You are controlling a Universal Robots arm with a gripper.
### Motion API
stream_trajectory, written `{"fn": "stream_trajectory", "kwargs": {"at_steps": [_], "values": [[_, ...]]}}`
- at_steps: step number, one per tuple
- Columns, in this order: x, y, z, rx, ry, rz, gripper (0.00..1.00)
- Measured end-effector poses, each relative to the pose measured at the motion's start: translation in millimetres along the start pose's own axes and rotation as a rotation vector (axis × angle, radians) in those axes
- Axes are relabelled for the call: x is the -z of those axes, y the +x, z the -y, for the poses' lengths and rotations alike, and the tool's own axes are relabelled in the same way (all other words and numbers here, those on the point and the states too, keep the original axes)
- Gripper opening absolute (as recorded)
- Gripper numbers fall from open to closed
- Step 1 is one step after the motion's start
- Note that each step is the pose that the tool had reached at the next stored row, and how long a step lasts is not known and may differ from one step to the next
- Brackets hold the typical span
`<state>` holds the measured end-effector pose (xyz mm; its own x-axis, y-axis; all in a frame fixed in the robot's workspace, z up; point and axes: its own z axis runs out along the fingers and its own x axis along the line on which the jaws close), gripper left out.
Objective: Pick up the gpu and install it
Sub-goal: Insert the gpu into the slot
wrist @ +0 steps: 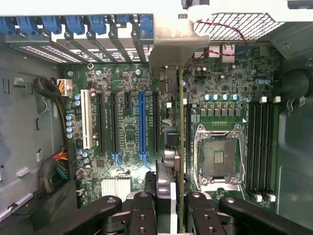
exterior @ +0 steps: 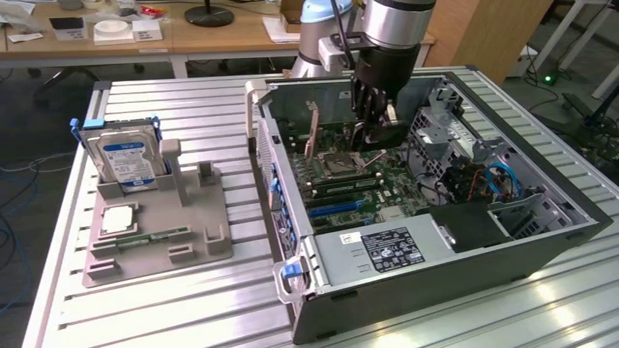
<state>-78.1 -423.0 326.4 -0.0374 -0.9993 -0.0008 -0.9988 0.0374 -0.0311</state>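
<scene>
An open computer case is seen lying on its side on a slatted metal table. The arm is held nearly vertical and is reached straight down into the case, over the motherboard. The gripper is pointed downward, and its fingers are pinched on the gpu. The card is held on edge and appears as a thin green line between the expansion slots and the processor socket, with its silver bracket towards the rear wall. The arm's upper part is cut off by the exterior view's top edge. Most of the card is hidden by the gripper, and whether its lower edge touches a slot cannot be told.
</scene>
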Motion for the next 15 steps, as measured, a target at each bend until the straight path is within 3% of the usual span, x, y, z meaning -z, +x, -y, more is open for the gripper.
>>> {"fn": "stream_trajectory", "kwargs": {"at_steps": [3, 4, 5, 9, 12, 15], "values": [[-0.4, 1.0, 0.0, 0.000, -0.0007, -0.0032, 0.28], [-0.7, 0.9, -0.1, 0.000, -0.0027, -0.0090, 0.28], [-0.7, 1.0, -0.1, 0.000, -0.0032, -0.0112, 0.28], [-0.8, 1.2, -0.1, 0.000, -0.0040, -0.0157, 0.28], [-1.1, 1.3, -0.2, 0.001, -0.0052, -0.0258, 0.28], [-1.7, 4.0, -0.1, 0.001, -0.0108, -0.0296, 0.28]]}}
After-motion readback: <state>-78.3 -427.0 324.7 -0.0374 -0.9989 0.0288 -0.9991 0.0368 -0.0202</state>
